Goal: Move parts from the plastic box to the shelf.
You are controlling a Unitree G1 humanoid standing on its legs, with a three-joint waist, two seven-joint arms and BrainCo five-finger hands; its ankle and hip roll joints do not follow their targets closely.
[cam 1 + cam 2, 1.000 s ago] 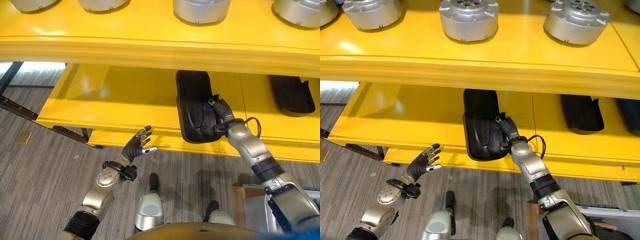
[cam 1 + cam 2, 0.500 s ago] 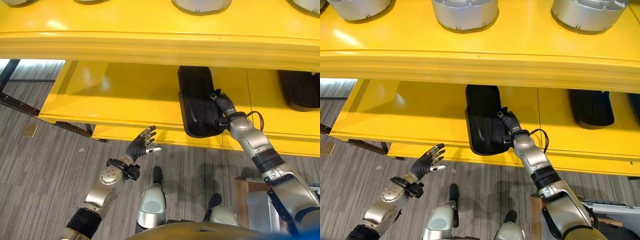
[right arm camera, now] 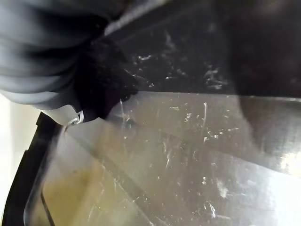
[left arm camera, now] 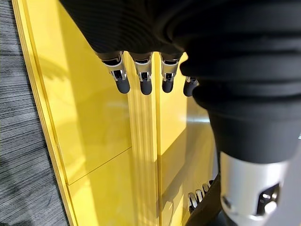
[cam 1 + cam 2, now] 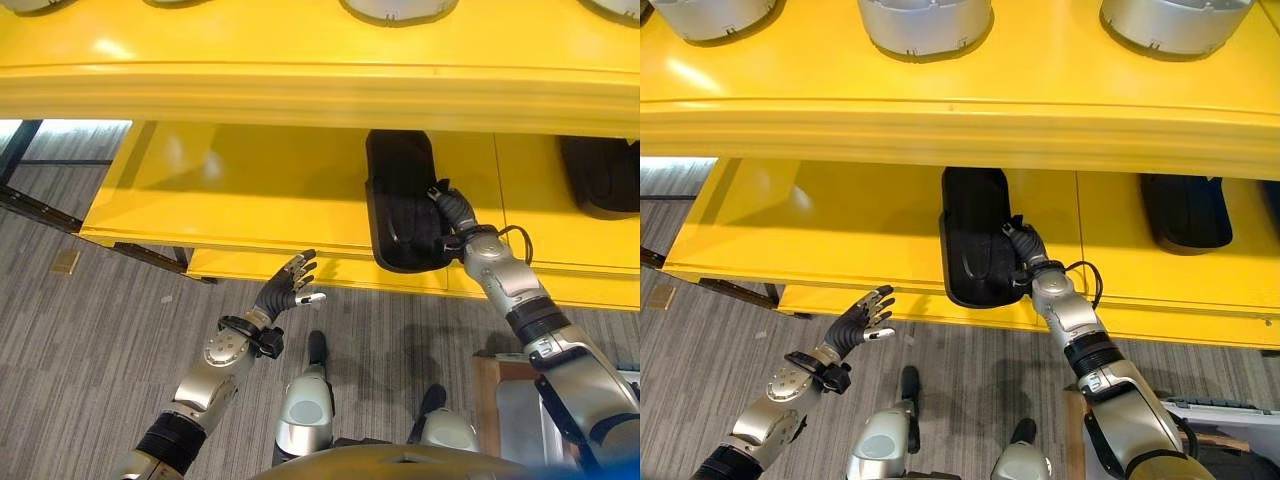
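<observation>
both hands raised: left hand (image 5: 285, 294) spread open, right hand (image 5: 450, 215) holding black part (image 5: 400, 200) by its rim

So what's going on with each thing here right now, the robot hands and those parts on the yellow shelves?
Left robot hand: open, fingers spread, holding nothing, in front of the shelf.
Right robot hand: holding the black part by its rim.
Black part: held in the right hand at the lower shelf, near end past the front edge.
Second black part: lying further right on that shelf, untouched.
Silver round parts: standing on the upper shelf.
</observation>
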